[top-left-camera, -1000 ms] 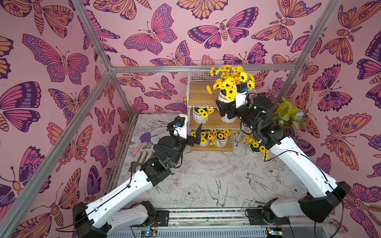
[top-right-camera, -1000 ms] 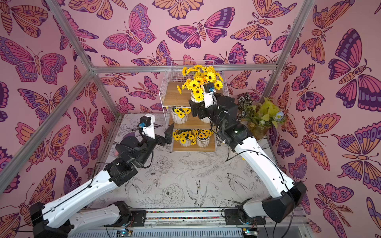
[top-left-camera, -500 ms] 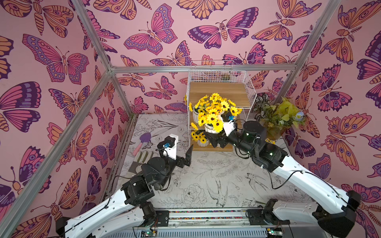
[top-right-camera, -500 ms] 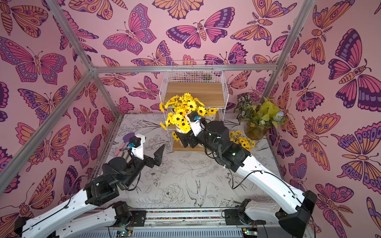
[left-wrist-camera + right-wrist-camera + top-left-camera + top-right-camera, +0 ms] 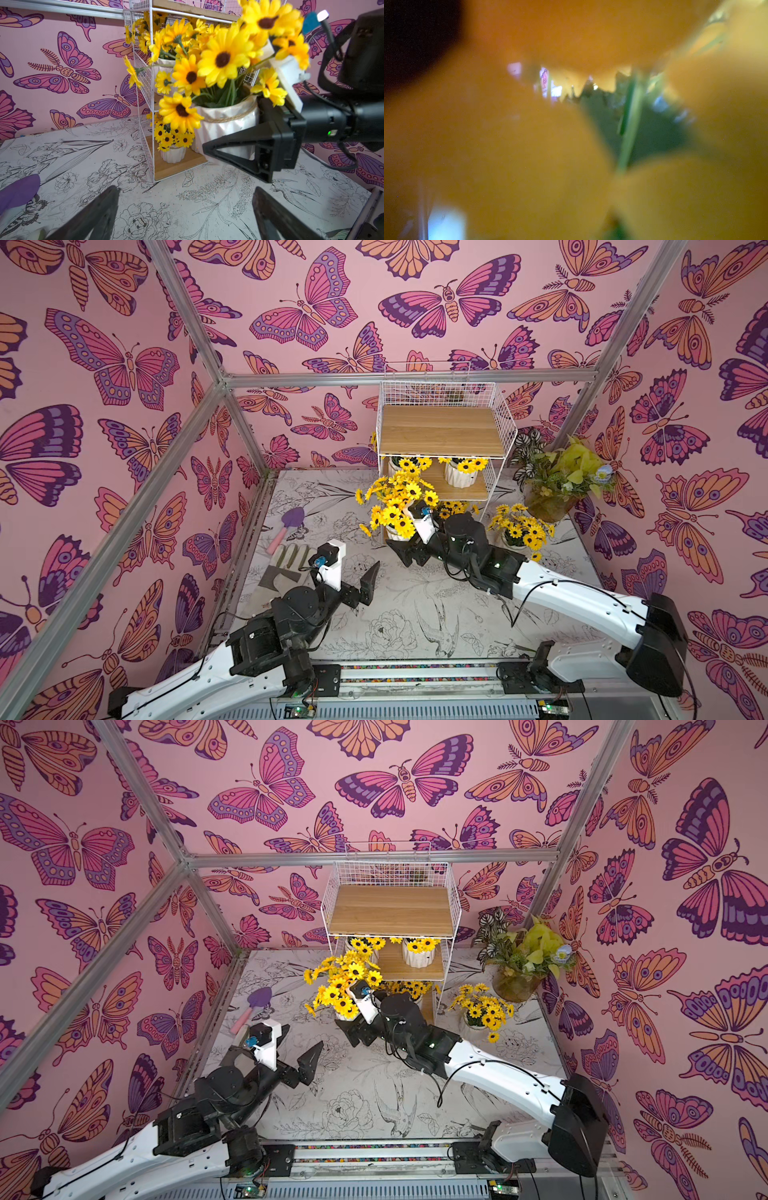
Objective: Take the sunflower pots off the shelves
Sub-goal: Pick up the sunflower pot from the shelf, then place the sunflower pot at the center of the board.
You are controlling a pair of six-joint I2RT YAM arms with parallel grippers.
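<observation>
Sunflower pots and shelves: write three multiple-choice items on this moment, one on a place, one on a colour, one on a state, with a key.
1. Where is the sunflower pot held by the right hand?
A) on the top board
B) in front of the shelves, off every board
C) behind the shelves

2. What colour is the trowel blade?
A) green
B) red
C) purple

3. How is the left hand?
A) open and empty
B) shut on a pot
C) shut on nothing

Key: 1 B, the left wrist view shows it gripped before the rack; 2 C, the blade above the pink handle is purple; 3 A, its fingers stand wide apart with nothing between.
</observation>
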